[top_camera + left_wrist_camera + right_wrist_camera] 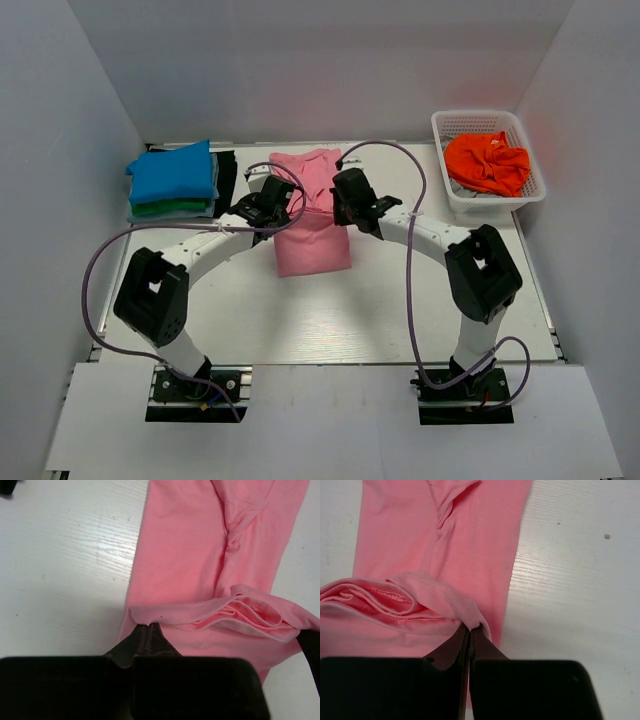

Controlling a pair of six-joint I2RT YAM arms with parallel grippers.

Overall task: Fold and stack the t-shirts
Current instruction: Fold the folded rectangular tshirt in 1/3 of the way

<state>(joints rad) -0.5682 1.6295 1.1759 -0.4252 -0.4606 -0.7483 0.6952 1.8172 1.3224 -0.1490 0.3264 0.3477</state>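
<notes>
The light pink t-shirt (312,240) lies as a long narrow strip on the middle of the table, and both grippers pinch its near end. My left gripper (148,626) is shut on the left corner of the lifted hem of this pink shirt (185,565). My right gripper (471,627) is shut on the right corner of the same pink shirt (470,545), whose edge sags in folds between the two grips. At the back left a folded bright blue t-shirt (172,172) lies on a green one (168,209). An orange t-shirt (488,162) lies crumpled in the basket.
The white lattice basket (441,128) stands at the back right corner. A dark item (228,178) lies right of the blue and green stack. White walls close in the table on three sides. Purple cables loop from both arms over the table.
</notes>
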